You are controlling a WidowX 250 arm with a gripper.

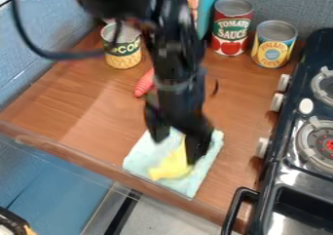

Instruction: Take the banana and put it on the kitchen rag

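You have the gripper (175, 151), fingers apart, over the kitchen rag (139, 157), the banana (170, 166) lying on it toward six o'clock, where the close two-o'clock finger could drag it off on withdrawal.

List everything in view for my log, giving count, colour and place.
Smooth banana: one, yellow, on rag
Thin cloth rag: one, pale green, counter's front
Cylindrical metal cans: three, yellow-green, red, yellow-blue, counter's back
Tapered carrot-like item: one, red-orange, mid-counter
Plastic bottle: one, teal, behind arm
Wooden counter: one, brown, centre
Gas stove: one, black, right
Textured walls: two, blue, left and back
Two-finger gripper: one, black, over rag
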